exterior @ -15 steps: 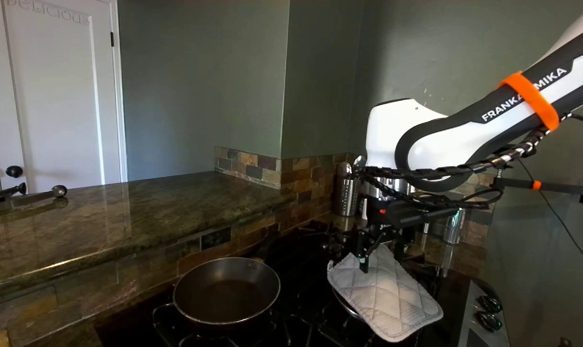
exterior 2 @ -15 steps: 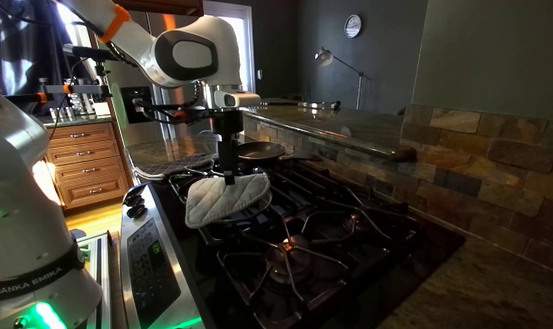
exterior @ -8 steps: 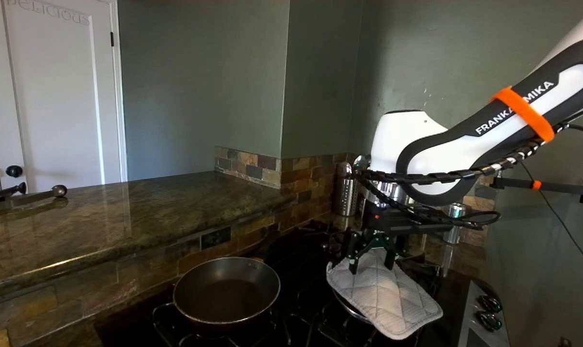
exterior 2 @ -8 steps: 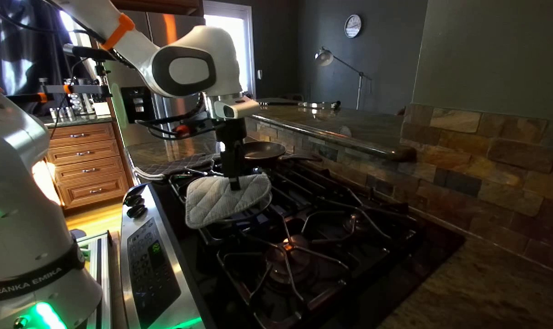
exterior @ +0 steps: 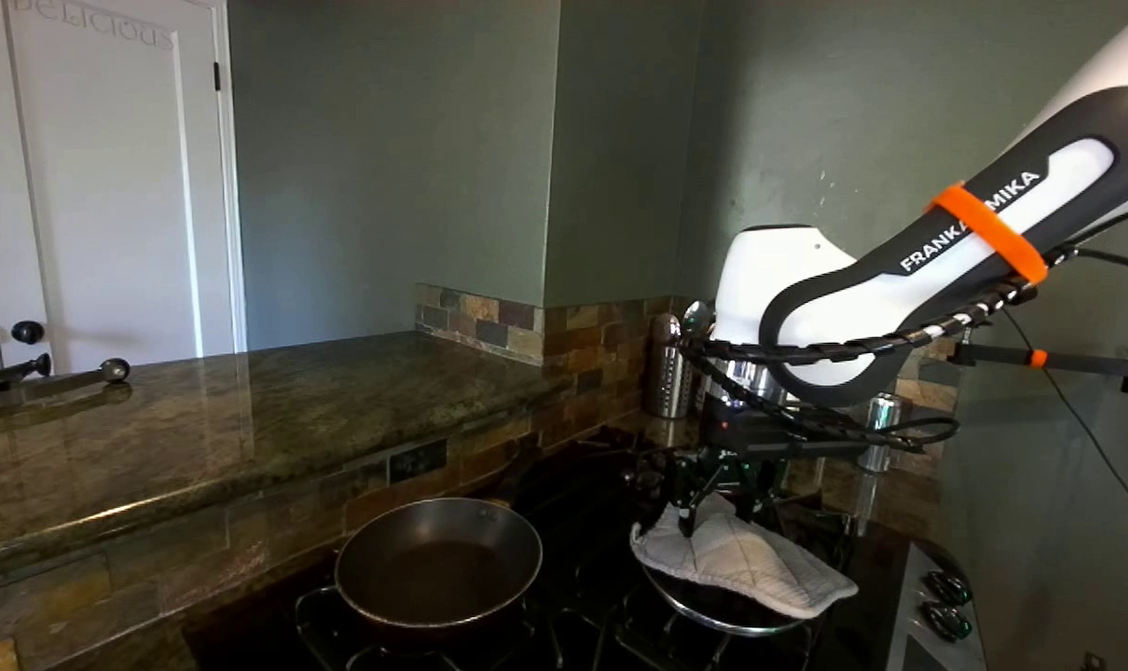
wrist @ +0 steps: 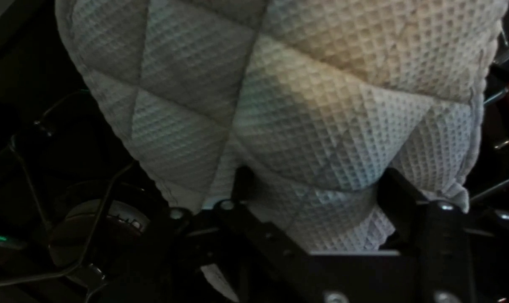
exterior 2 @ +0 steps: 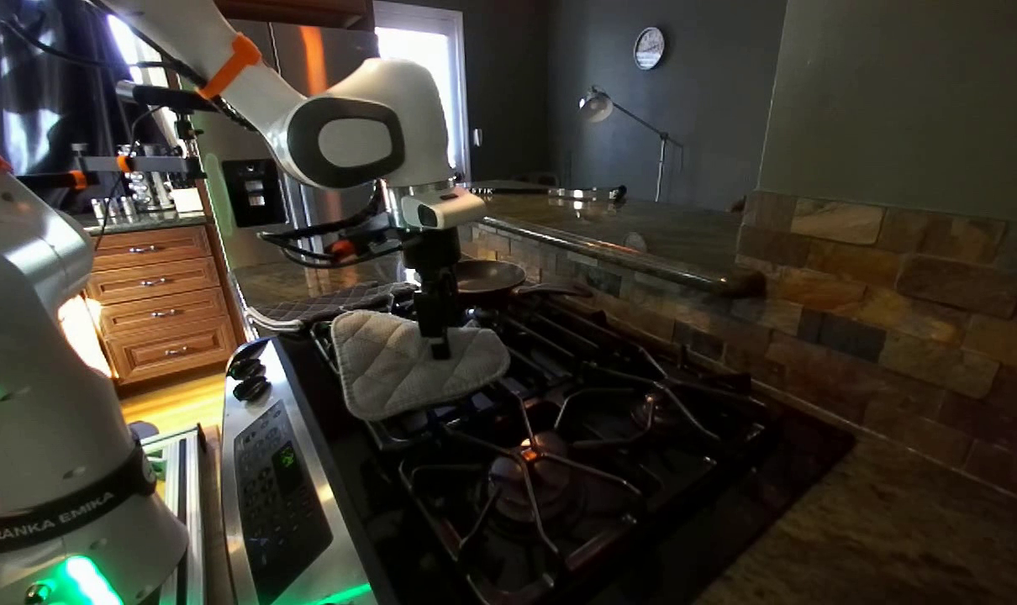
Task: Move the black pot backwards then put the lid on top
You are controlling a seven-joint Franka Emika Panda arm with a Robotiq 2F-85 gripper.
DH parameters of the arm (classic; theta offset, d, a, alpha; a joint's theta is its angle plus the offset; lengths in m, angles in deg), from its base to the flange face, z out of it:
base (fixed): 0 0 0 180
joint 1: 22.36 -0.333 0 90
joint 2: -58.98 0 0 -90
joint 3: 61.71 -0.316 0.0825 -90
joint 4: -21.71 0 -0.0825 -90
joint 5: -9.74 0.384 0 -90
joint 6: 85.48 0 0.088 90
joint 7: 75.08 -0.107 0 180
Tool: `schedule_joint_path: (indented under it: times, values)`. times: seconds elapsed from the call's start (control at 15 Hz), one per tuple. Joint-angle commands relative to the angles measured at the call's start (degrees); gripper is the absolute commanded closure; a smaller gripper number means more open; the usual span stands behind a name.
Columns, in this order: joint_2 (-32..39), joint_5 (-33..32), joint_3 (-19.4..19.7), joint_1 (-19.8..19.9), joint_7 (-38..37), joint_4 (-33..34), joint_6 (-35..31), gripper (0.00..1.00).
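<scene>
The black pot [exterior: 438, 559] sits on a rear burner at the left, its inside grey-brown; it also shows in an exterior view [exterior 2: 485, 273] behind my gripper. A white quilted pad [exterior: 755, 564] lies over a dark round vessel with a shiny rim [exterior: 741, 630] on a burner near the control panel. My gripper [exterior: 721, 522] points down onto the pad. In the wrist view my gripper [wrist: 316, 174] is open, its two fingers [wrist: 242, 183] wide apart and pressed into the cloth, which bulges between them. The fingertips sink into the folds and are partly hidden.
Steel canisters [exterior: 668, 377] stand behind the stove by the tiled wall. A raised granite counter [exterior: 275, 419] runs along the back. Metal burner grates [exterior 2: 525, 496] cover the stovetop. A dark quilted mat [exterior 2: 324, 307] lies past the stove. Control knobs [exterior: 946, 587] line the panel.
My gripper has tilted and come down into the pad. The pad has buckled, and its near edge has risen, baring more of the shiny rim beneath. The black pot has not moved.
</scene>
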Motion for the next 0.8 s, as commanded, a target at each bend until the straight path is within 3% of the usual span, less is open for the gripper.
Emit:
schedule_joint_path:
  times: [0.0,0.73]
  values:
    - [1.1,0.0,-0.6,0.6,-1.4,0.1,-0.7,0.00]
    - [-4.9,1.1,-0.9,-0.7,-0.6,-0.4,7.3,0.00]
